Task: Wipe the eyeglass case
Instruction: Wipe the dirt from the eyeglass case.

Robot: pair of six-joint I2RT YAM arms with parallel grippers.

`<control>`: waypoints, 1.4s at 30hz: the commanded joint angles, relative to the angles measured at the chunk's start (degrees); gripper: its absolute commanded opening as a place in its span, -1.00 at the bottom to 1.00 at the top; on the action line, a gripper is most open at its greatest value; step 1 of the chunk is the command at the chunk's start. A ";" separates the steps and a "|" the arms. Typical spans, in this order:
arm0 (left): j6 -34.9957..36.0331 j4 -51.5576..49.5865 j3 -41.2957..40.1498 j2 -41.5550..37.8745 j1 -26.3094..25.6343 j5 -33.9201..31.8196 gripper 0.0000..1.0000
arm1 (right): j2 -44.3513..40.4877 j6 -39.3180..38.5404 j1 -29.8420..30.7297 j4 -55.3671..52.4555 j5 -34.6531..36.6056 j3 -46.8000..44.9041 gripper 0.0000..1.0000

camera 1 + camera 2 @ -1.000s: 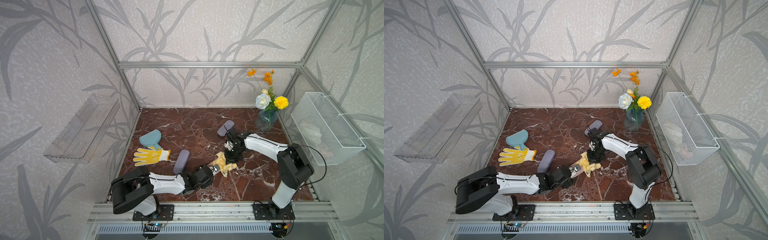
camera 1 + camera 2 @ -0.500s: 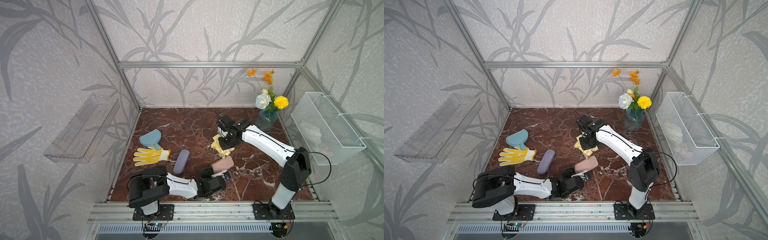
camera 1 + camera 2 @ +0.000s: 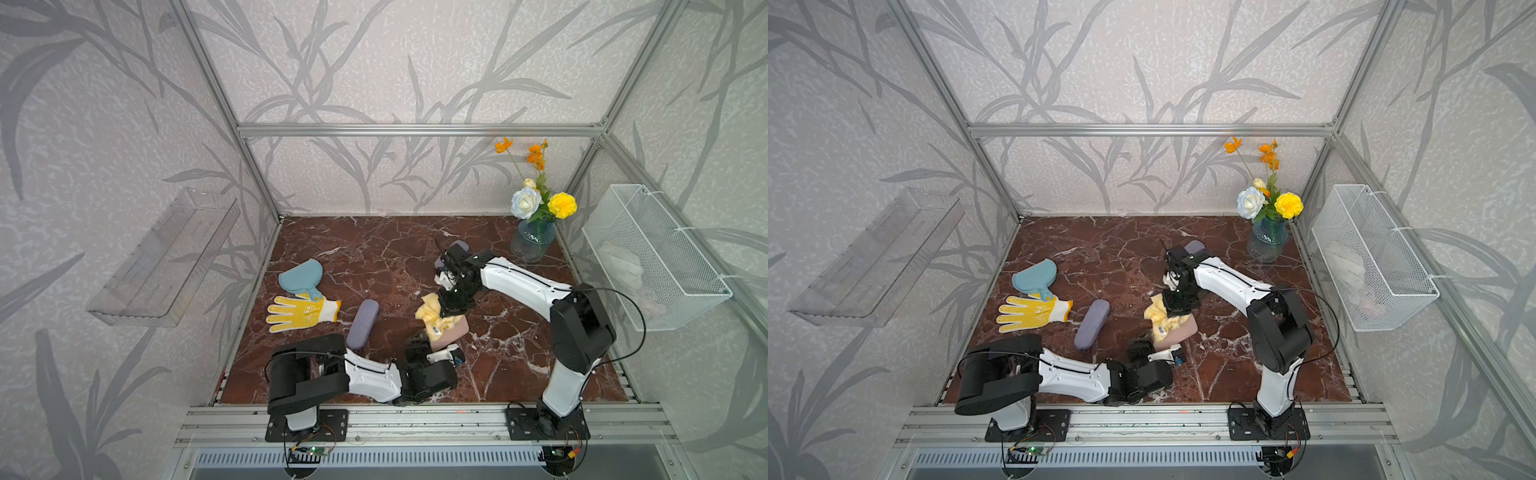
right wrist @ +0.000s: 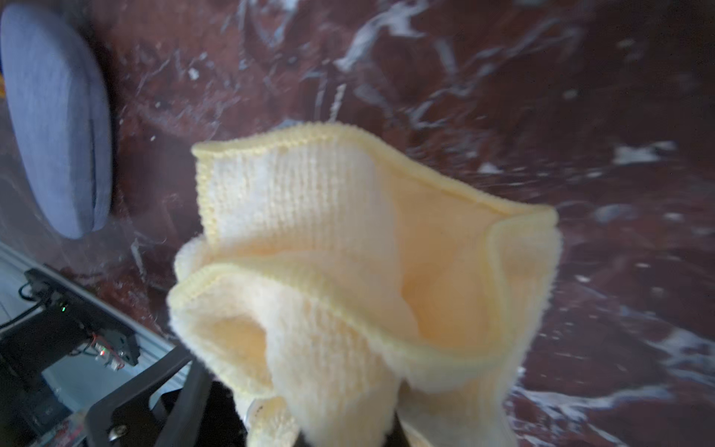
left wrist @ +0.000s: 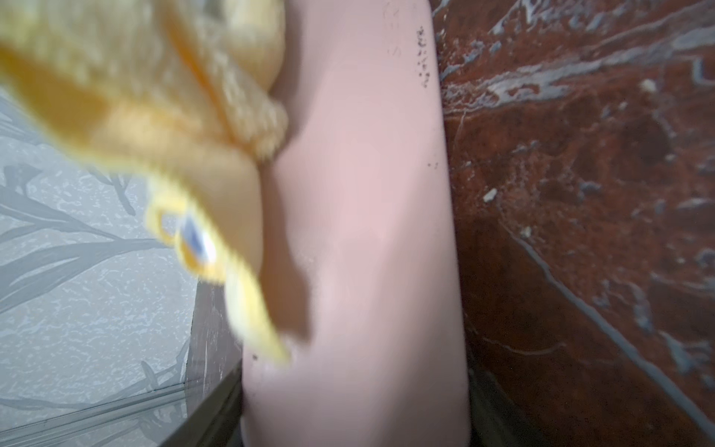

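The pink eyeglass case [image 3: 456, 332] [image 3: 1180, 330] [image 5: 367, 232] sticks up at a slant off the marble floor near the front middle. My left gripper [image 3: 432, 348] [image 3: 1154, 348] [image 5: 356, 425] is shut on its lower end. A crumpled yellow cloth [image 3: 431, 312] [image 3: 1158, 316] [image 4: 348, 271] [image 5: 135, 96] lies draped against the case's upper end. My right gripper [image 3: 453, 306] [image 3: 1177, 309] [image 4: 348, 437] is shut on that cloth and hangs right above the case. The cloth hides the right fingertips in the wrist view.
A purple case [image 3: 363, 324] [image 4: 58, 127] lies left of the pink one, and another purple case [image 3: 459, 245] shows behind the right arm. A yellow glove [image 3: 299, 313] and blue mitt [image 3: 301, 276] lie at the left. A flower vase [image 3: 532, 245] stands back right beside a wire basket [image 3: 652, 266].
My right gripper has lifted the cloth off the pink case, swung back and come forward, setting it on the pink case. My left gripper has turned, gripping the case.
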 commanded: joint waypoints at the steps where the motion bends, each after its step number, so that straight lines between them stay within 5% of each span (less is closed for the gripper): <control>1: 0.64 -0.18 1.10 0.92 0.07 -3.35 -1.00 | 1.02 -2.58 -1.44 -9.99 28.00 -0.15 -1.00; 3: 1.07 0.00 1.07 1.26 0.07 -3.20 -1.00 | -0.07 -2.49 1.02 -11.26 34.08 3.78 -1.00; 7: 1.13 -0.02 1.12 1.55 0.07 -2.92 -1.00 | -1.16 -3.55 9.42 -10.29 30.39 11.51 -1.00; 10: 0.89 -0.28 1.10 1.63 0.07 -2.86 -1.00 | 0.95 -3.18 14.08 -10.16 16.61 15.85 -1.00; 14: 0.09 -0.78 1.10 1.40 0.07 -3.13 -1.00 | 2.44 1.05 15.00 -2.22 -8.57 10.55 -1.00; 18: -0.53 -0.98 0.79 1.05 -0.02 -3.19 -1.00 | 2.51 3.82 11.77 4.55 -17.02 0.96 -1.00; 21: -0.73 -0.88 0.46 1.01 -0.02 -3.20 -1.00 | 2.55 3.02 6.09 5.74 -15.51 -5.49 -1.00; 28: -1.60 -0.96 0.11 0.73 -0.02 -3.02 -1.00 | -0.33 -1.44 -6.07 -2.03 9.44 -11.76 -1.00; 30: -1.78 -1.10 0.33 1.06 -0.02 -2.82 -1.00 | -2.00 -1.08 -7.02 -3.78 20.44 -11.01 -1.00; 34: -1.44 -1.05 0.79 1.31 -0.02 -2.56 -1.00 | -6.53 -0.95 -2.53 -5.70 29.16 -4.97 -1.00; 38: -1.08 -0.95 1.03 1.38 -0.02 -2.52 -1.00 | -6.28 -3.47 8.10 -6.51 26.49 4.43 -1.00; 42: -1.67 -1.60 1.56 1.49 -0.02 -2.64 -1.00 | -2.59 -1.43 12.16 -1.62 -1.77 5.35 -1.00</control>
